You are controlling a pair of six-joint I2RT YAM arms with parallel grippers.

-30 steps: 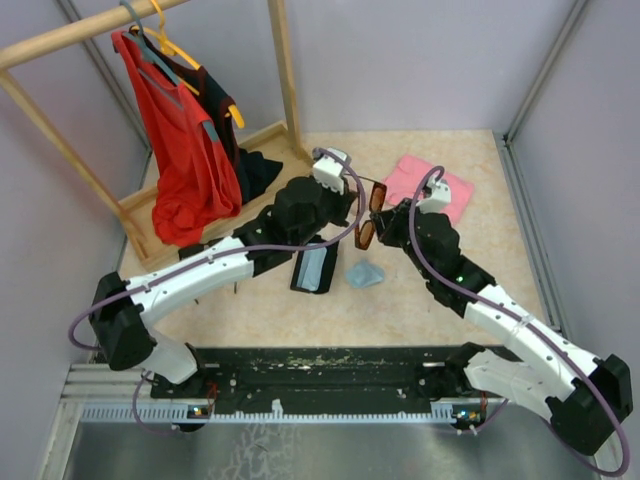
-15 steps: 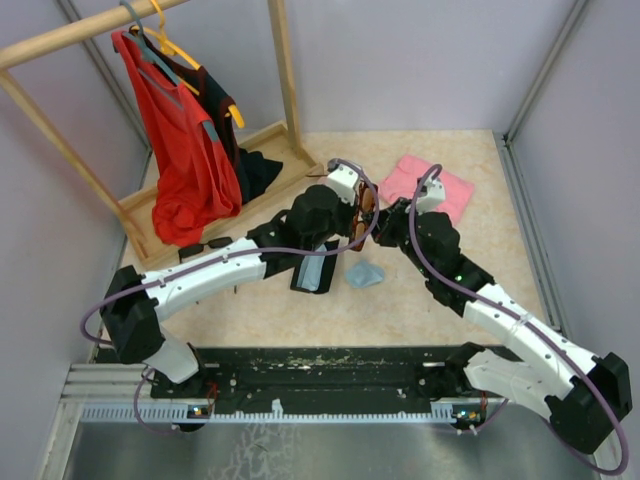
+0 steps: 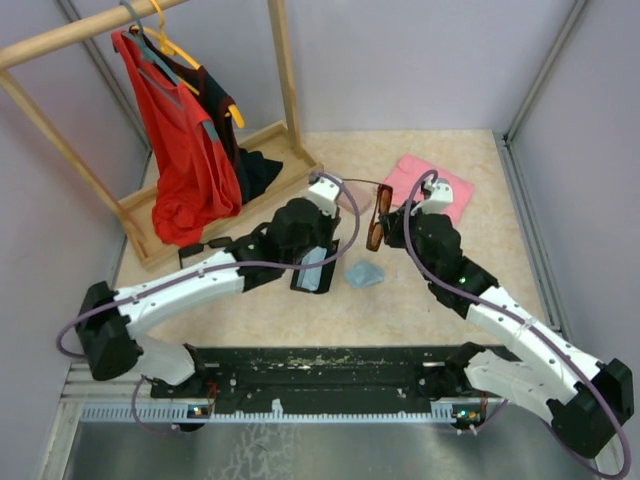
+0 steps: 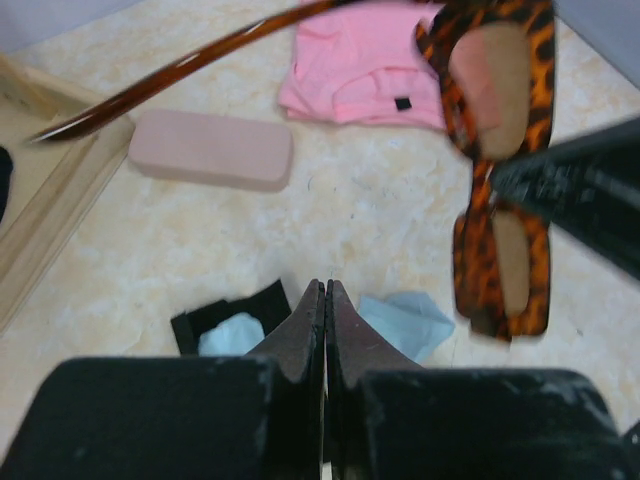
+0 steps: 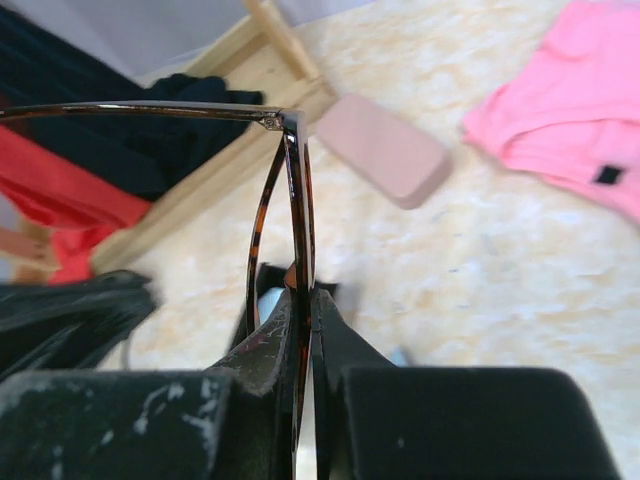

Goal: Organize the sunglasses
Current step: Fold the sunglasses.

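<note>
— One pair, the reddish-brown sunglasses point(image 4: 515, 262), is up off the table point(image 3: 500, 260), over its middle and a bit toward the far edge, hanging between the two arms.

— Who has them?

— The right gripper point(image 5: 303, 300). Its fingers are clamped on the frame around the bridge, lenses stacked one above the other. The left gripper point(image 4: 325, 295) is just beside them, fingers pressed together on nothing.

— Any room around there?

— Bare tabletop runs along the right edge and along the near edge. A pink cloth point(image 3: 440, 185) lies by the far right corner. An open black case point(image 3: 313, 268) sits under the left arm, with a blue cloth point(image 3: 365, 275) just beside it. The clothes rack point(image 3: 285, 70) and its red garment point(image 3: 185, 160) fill the far left corner.

— What can't you make out?

— One temple is swung open toward the left gripper, but I can't tell whether it touches. I can't see the other temple. From the right wrist the glasses are edge-on, so the lenses barely show. The pink case point(image 4: 210, 150) near the rack's base shows only from the wrists; from above, the left arm covers it.
</note>
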